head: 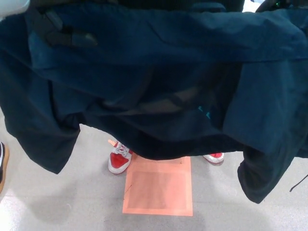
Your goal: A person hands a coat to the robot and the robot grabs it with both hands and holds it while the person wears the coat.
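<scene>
A dark navy coat is spread wide across most of the head view, its inner lining towards me and its hem sagging in the middle. My left hand sits at the upper left, its black fingers on the coat's top edge. Only a dark bit of my right hand shows at the top right, where it holds up the other end of the coat. Below the hem I see the person's red and white shoes. Most of the rest of the person is hidden behind the coat.
An orange square mark lies on the grey floor in front of the shoes. At the left edge, a dark shoe with a tan sole pokes in. A cord dangles from the coat at the right.
</scene>
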